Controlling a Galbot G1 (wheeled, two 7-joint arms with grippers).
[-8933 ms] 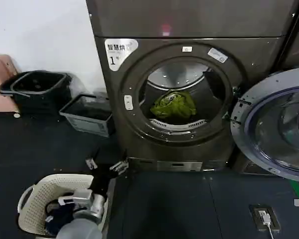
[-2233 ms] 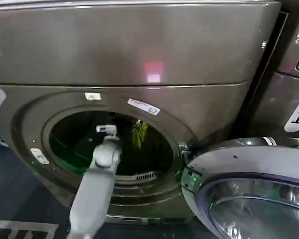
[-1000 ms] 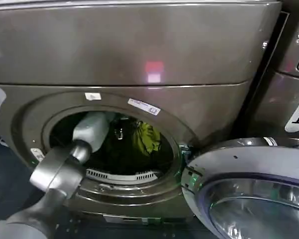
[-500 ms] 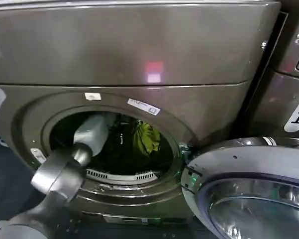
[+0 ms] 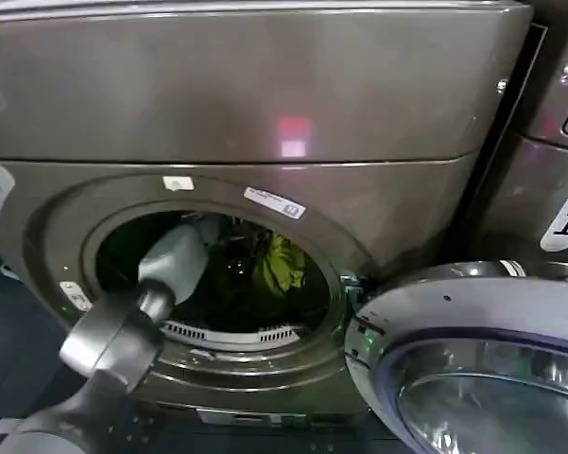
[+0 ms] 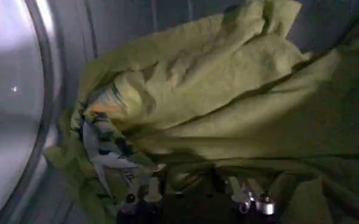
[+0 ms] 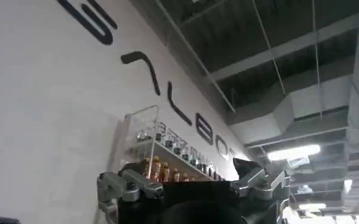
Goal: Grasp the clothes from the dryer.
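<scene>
Left arm: reaches up from low left through the round mouth of the dryer (image 5: 265,104), forearm inside the drum.
Left gripper (image 6: 194,198): fingers clamped on the clothes (image 6: 228,103), fabric bunched against them.
Clothes (image 5: 279,263): inside the drum, right of the arm.
Change: clothes sit much as half a second ago; arm barely shifted.
Right gripper (image 7: 191,189): raised towards a wall; fingers apart.

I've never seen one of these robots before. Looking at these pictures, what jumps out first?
The grey left arm reaching deep into the round mouth of the bronze-grey dryer, toward the yellow-green clothes bunched inside the drum. From the left wrist, that fabric lies right in front of the left tool. The silver-rimmed glass door hangs open at the right.
</scene>
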